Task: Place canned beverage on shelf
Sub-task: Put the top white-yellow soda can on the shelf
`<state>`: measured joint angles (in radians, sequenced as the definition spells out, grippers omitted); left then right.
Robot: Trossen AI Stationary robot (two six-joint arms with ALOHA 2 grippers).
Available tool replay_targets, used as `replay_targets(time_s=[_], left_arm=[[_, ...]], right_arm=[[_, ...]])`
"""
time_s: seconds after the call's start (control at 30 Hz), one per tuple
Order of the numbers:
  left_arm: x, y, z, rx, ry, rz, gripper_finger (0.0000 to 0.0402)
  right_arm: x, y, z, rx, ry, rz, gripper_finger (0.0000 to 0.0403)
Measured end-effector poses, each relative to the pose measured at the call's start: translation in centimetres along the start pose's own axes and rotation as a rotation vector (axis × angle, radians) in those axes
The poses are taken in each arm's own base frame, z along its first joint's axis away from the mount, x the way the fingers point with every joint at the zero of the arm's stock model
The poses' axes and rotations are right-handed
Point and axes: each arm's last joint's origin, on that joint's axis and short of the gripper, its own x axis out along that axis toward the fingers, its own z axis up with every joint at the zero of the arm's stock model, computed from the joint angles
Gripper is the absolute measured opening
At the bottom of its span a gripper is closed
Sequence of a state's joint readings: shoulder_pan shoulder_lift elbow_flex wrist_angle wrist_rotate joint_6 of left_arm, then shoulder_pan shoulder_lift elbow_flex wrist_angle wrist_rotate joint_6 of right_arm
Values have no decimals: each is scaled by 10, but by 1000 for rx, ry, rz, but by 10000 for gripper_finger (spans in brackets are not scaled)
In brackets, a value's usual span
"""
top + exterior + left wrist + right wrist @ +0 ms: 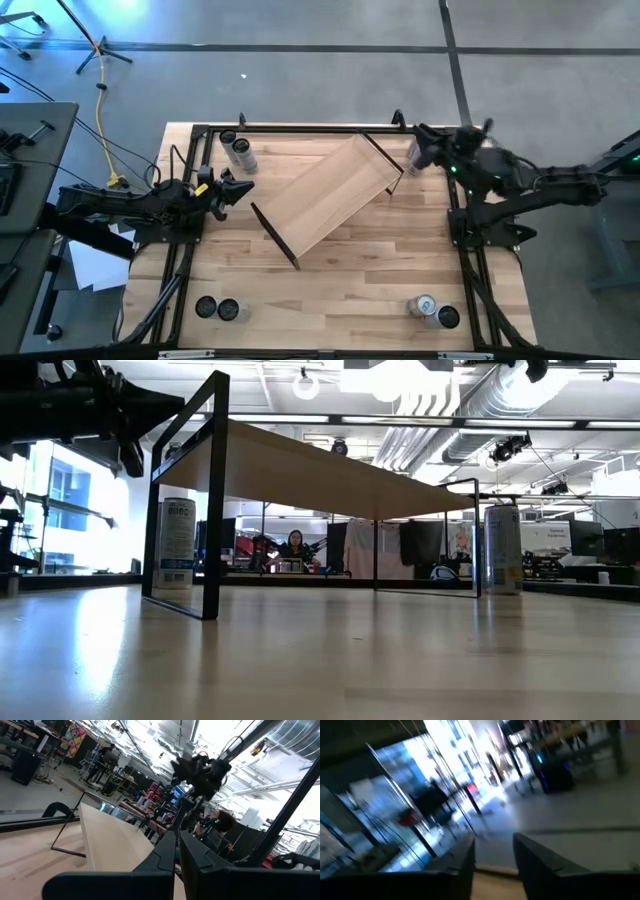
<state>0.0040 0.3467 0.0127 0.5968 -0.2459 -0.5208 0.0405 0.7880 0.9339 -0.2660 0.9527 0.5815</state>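
Shelf (333,198) stands slanted at the frame's centre, nothing on top. Cans (242,153) wait upper left, others along the bottom edge. Left gripper (238,188) hovers pinched shut at its left; right gripper (415,155) hangs upper right, fingers slightly parted, empty.

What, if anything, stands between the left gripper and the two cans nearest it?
Nothing visible does: only bare tabletop shows between the left gripper and the two cans, and the shelf lies off to its other side.

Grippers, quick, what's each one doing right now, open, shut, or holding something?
Left gripper: shut, holding nothing, at the table's left edge beside the shelf.
Right gripper: jaws apart, holding nothing.
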Motion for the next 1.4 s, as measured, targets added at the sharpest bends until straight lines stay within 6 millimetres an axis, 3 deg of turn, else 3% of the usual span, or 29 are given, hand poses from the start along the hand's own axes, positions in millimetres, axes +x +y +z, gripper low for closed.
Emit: replay_targets(time_s=[0.23,0.43,0.8,1.07,1.4], left_arm=[[0,0,0,0,1,1,0],[0,0,0,1,1,1,0],[0,0,0,0,1,1,0],[0,0,0,1,2,1,0],[0,0,0,1,2,1,0]], right_arm=[[22,-25,3,1,347,-325,321],[45,-35,-5,-72,418,-499,391],[75,-67,-33,-110,635,-773,397],[86,-104,-51,-72,726,-822,397],[94,-116,-67,-61,706,-795,397]])
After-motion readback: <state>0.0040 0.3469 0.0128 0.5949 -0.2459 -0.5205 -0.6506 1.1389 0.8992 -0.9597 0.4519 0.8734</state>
